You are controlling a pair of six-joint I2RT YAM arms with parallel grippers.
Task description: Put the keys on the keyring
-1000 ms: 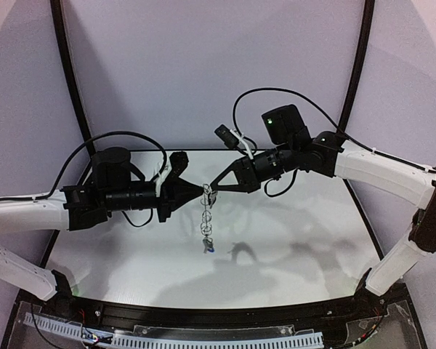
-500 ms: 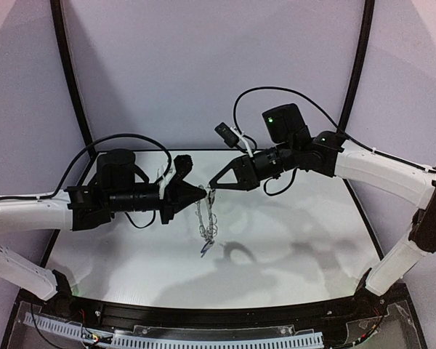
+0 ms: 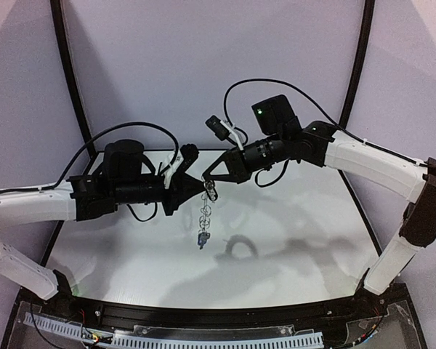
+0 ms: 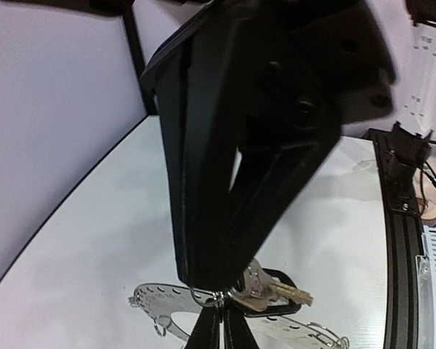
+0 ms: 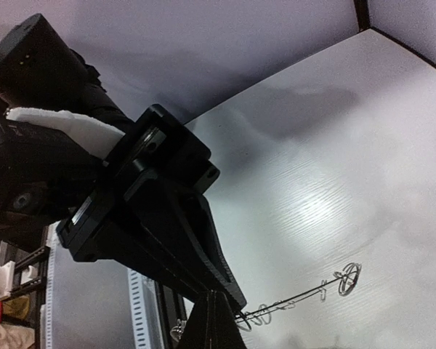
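Observation:
Both grippers meet tip to tip above the white table (image 3: 298, 233). My left gripper (image 3: 200, 184) is shut on the rim of the keyring (image 3: 205, 214), which hangs edge-on below the tips. In the left wrist view my fingers (image 4: 223, 309) pinch a wire loop on the flat grey keyring (image 4: 160, 302). My right gripper (image 3: 208, 177) is shut on the thin wire of the keyring, close to that loop. The blue-headed key (image 3: 200, 239) dangles at the ring's lower end. In the right wrist view the keyring (image 5: 305, 294) is a thin line at my shut right gripper (image 5: 214, 302).
Two curved black frame poles (image 3: 71, 80) rise at the back corners in front of a white backdrop. A black rail with a white cable duct (image 3: 225, 338) runs along the near edge. Cables loop over both arms.
Both grippers have risen slightly and stayed tip to tip. The right arm has shifted left. The hanging keyring has come up with them and swung a little.

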